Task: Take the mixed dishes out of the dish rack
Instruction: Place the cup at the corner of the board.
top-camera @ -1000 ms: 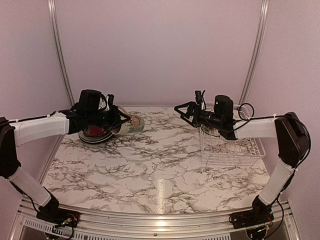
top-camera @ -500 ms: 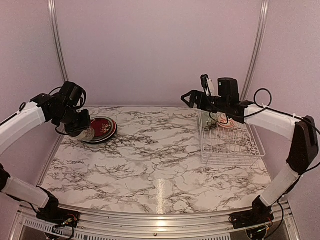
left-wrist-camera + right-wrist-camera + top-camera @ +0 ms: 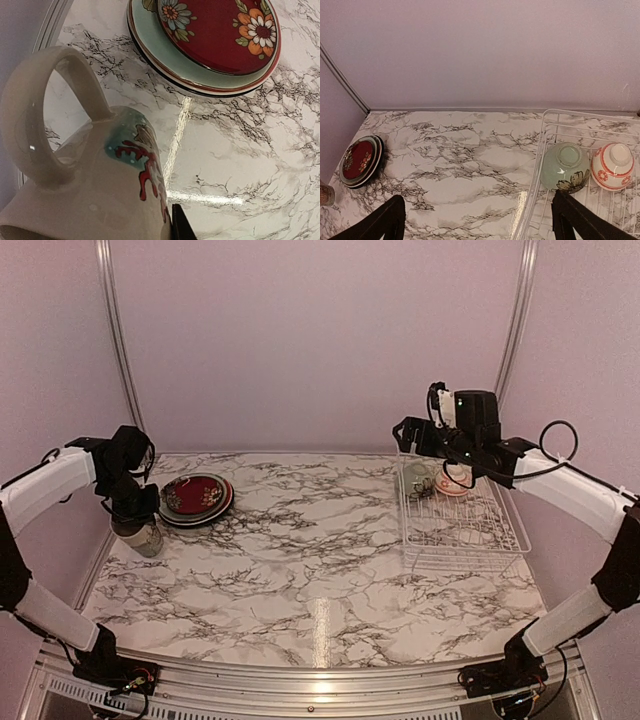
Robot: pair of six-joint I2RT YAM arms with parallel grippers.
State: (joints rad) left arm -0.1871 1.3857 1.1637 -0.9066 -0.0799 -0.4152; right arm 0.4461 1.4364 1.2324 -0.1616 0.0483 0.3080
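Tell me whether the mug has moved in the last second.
Yes. The mug went from the right side of the plate stack across to its lower left in the top view, and now hangs tilted in the left gripper.

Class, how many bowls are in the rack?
2: a green bowl and a red-and-white bowl, side by side, upside down, at the far end of the rack. Little of it is hidden.

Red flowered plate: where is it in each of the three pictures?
Top external: red plate at left, mid-height.
Left wrist: red plate at the top, right of centre.
Right wrist: red plate at far left, low.
Shared landmark: the mug beside it.
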